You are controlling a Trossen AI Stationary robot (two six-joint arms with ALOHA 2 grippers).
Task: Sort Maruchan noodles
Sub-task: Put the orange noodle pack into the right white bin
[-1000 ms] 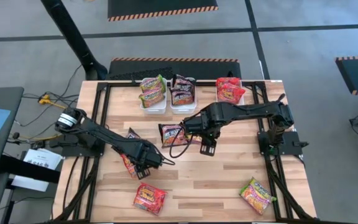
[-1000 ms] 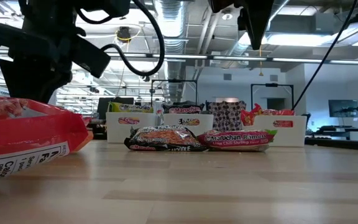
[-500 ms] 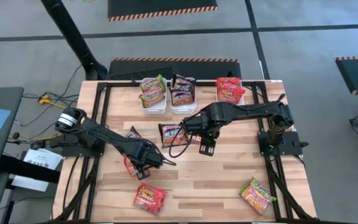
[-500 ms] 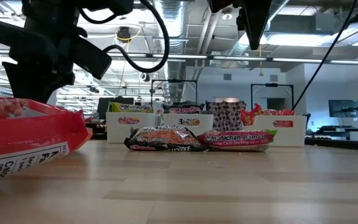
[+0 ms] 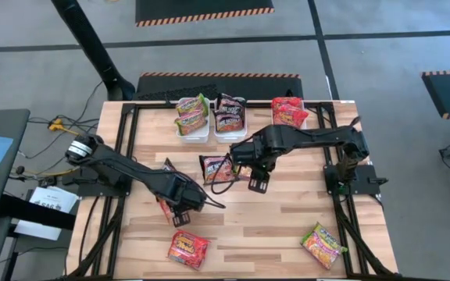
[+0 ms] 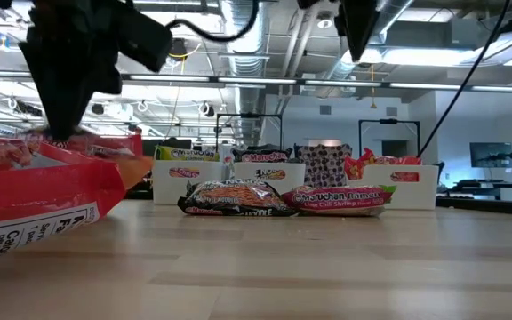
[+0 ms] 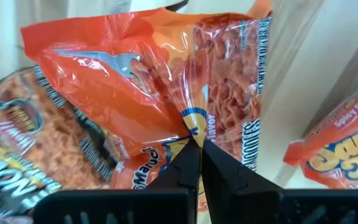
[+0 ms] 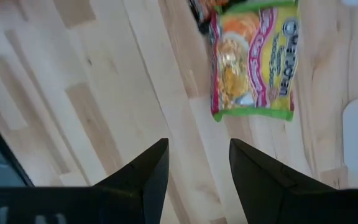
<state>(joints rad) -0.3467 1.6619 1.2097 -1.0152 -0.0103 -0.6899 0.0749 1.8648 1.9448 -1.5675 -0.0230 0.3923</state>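
My left gripper (image 5: 178,208) is shut on a red-orange Maruchan packet (image 5: 165,208) at the table's left middle. A dark packet (image 5: 167,167) lies just beyond it. My right gripper (image 5: 258,183) hangs open above bare wood near the table's centre, holding nothing. Next to it lie a dark packet (image 5: 212,167) and a green-edged packet (image 8: 253,62), both flat. A red packet (image 5: 187,248) and a green-yellow one (image 5: 323,244) lie flat near the front edge. My left gripper pinches a crease of the red-orange packet's clear wrapper (image 7: 190,127) between its two fingertips, close to one printed edge. The fingers come from above, pointing down. The packet (image 6: 105,149) is tipped up under the fingers; whether its low end is still on the table I cannot tell.
Three white trays stand in a row at the far edge: the left tray (image 5: 192,133) holds green-yellow packets, the middle tray (image 5: 230,133) dark ones, the right tray (image 5: 301,117) red ones. Black frame rails run along both table sides. Bare wood lies between the front packets.
My left gripper has shut on the red-orange packet and risen a little. The packet has come up with it and now stands tipped, where before it lay flat.
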